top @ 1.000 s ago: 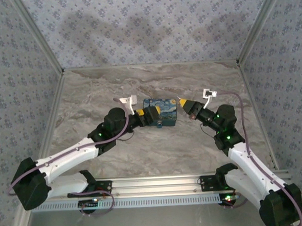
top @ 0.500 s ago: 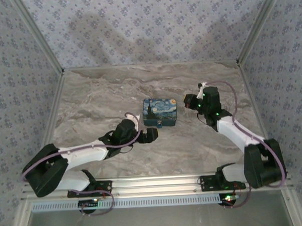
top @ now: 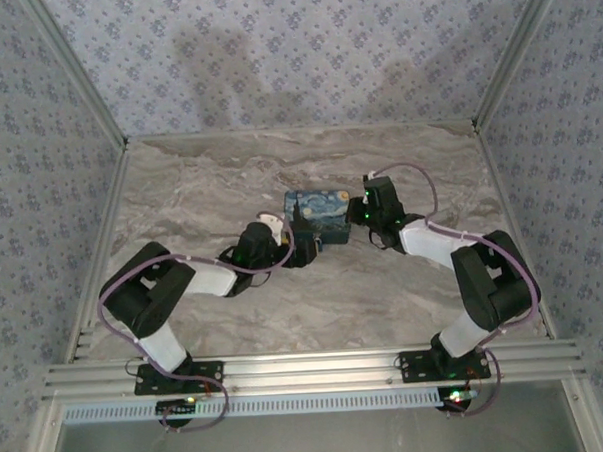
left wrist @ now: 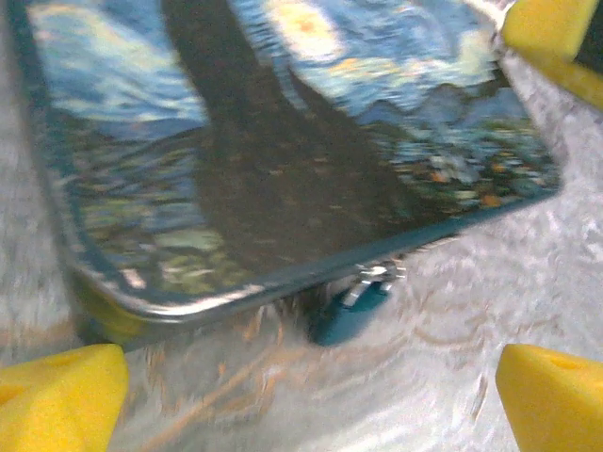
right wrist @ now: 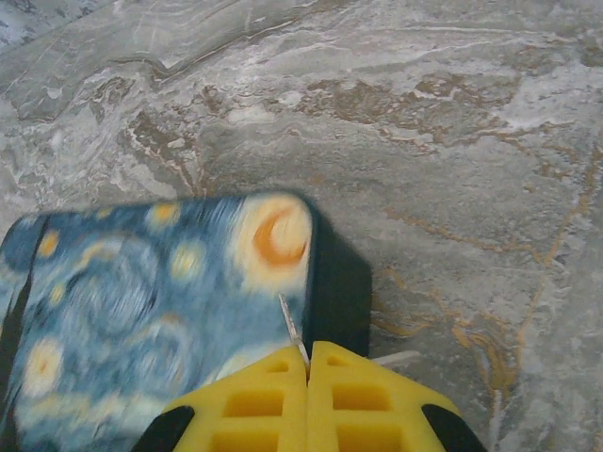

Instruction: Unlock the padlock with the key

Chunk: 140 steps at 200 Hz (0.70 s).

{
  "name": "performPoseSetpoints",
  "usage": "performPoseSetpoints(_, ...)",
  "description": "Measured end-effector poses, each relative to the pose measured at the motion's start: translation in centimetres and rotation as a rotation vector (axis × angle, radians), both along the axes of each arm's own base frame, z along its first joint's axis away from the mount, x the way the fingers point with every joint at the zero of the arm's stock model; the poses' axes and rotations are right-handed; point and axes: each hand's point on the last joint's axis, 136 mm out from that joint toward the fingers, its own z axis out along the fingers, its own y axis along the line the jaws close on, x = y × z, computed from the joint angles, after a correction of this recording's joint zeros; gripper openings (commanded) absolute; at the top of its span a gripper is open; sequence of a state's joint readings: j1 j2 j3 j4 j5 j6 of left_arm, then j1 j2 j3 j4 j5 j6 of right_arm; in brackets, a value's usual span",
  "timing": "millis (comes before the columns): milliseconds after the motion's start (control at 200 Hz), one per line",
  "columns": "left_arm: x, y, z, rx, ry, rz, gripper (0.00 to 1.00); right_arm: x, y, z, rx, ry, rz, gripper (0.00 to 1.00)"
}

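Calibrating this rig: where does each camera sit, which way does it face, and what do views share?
Top external: above and behind the bases, looking down at the table; both arms, left gripper and right gripper flanking the painted box.
Left wrist: low by the box's front edge, facing it and the teal padlock; open yellow fingers frame the view.
Right wrist: above a box corner, looking down; shut fingers pinch a thin metal tip, likely the key.
Shared: all three show the box.

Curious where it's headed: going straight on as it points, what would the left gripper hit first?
Probably the small teal padlock at the near edge of the blue painted box, though depth is unclear.
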State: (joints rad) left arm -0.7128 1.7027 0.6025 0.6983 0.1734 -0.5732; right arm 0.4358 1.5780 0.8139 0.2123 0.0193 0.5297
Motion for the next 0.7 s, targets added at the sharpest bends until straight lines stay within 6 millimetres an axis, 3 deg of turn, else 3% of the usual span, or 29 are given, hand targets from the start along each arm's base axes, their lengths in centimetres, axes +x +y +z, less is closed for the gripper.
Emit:
performPoseSetpoints(210,0.0,-1.3,1.7,-0.075,-0.060,-0.056,0.98,-0.4,1.3,0.4,-0.030,-0.019,0.014,0.00)
performPoseSetpoints(385,-1.9,-1.0,0.3,-0.070,-0.045,-0.080,0.98,0.5,-0.1,1.4,-0.109,-0.037,-0.008,0.00)
performPoseSetpoints(545,-2.8,-1.8,0.3,-0.076,-0.049,-0.109,0.99,4.1,-1.2,5.7,-0.142,-0.114,-0.032,0.00)
performPoseSetpoints(630,-2.4,-2.3,0.2,-0.078,-0.051,-0.111,0.99,7.1,-1.1,8.0,-0.147,-0.160,-0.036,0.00)
performPoseSetpoints(700,-1.7,-2.9,-0.1,-0.079,-0.056,-0.107,1.00,9.4,-0.8,8.8,-0.156,-0.178,-0.030,0.00)
